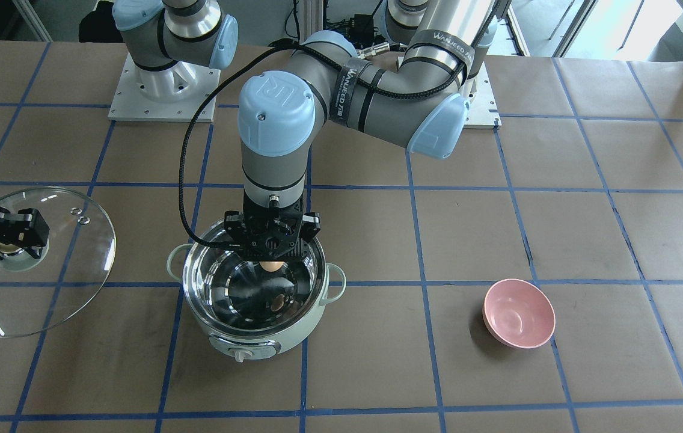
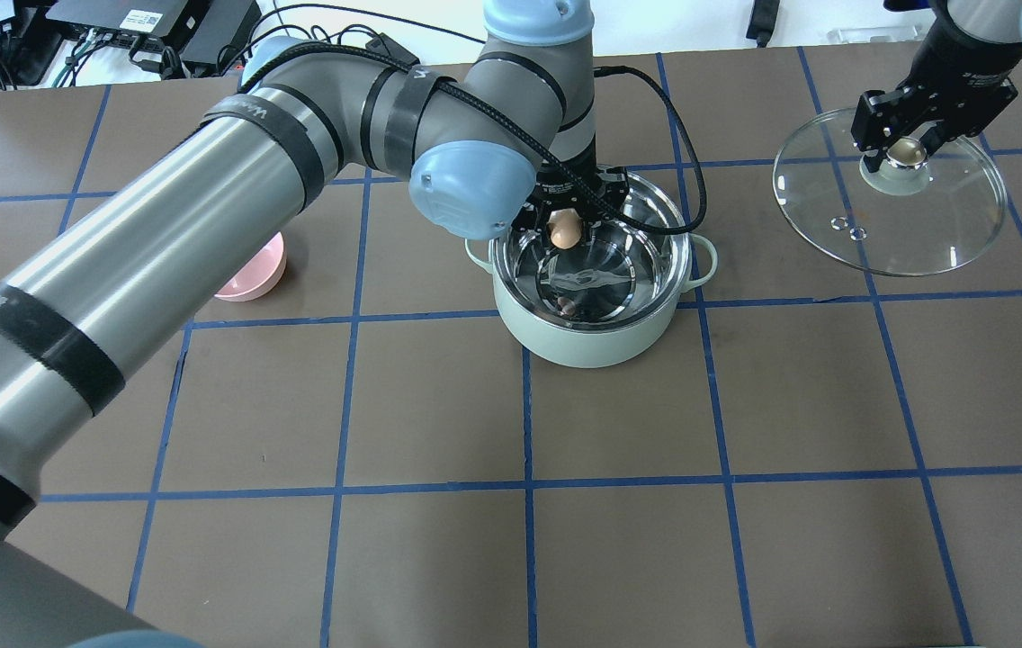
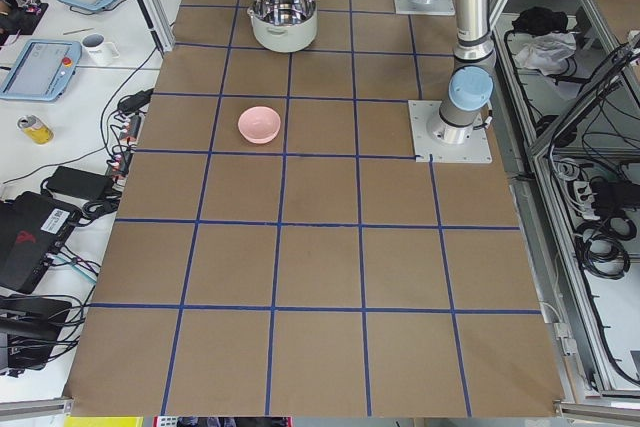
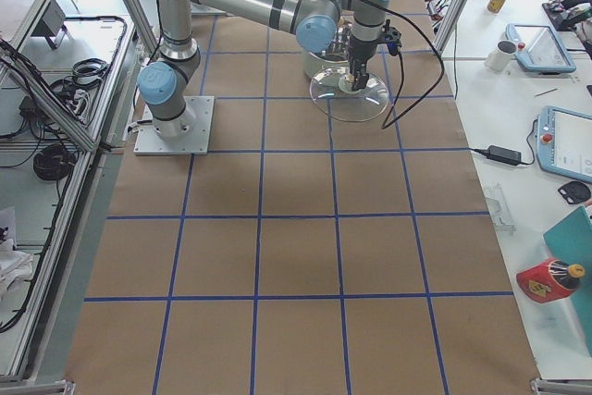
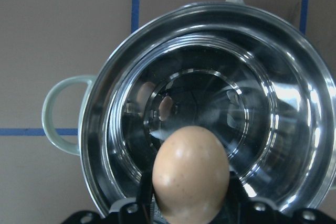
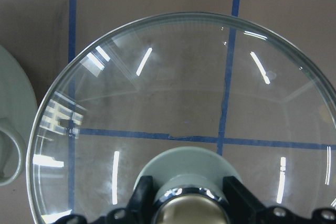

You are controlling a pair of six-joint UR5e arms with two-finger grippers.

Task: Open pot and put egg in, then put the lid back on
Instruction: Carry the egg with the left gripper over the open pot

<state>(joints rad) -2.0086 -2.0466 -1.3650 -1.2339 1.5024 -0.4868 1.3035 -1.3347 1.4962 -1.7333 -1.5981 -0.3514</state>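
Note:
The mint-green pot [image 1: 257,337] [image 2: 583,346] [image 5: 65,114] stands open on the table, its steel inner empty. My left gripper [image 1: 270,264] [image 2: 565,229] is shut on the tan egg [image 1: 270,265] [image 2: 565,229] [image 5: 190,174] and holds it above the pot's inner, near the middle. My right gripper [image 1: 8,248] [image 2: 905,153] is shut on the gold knob [image 2: 905,153] [image 6: 189,211] of the glass lid [image 1: 71,264] [image 2: 916,234] [image 6: 178,108], held off to the pot's side. The lid also shows in the exterior right view [image 4: 347,104].
A small pink bowl [image 1: 519,313] [image 2: 255,270] [image 3: 260,124] sits on the table on my left side, apart from the pot. The pot's control knob [image 1: 241,355] faces away from the robot. Blue tape lines grid the brown table.

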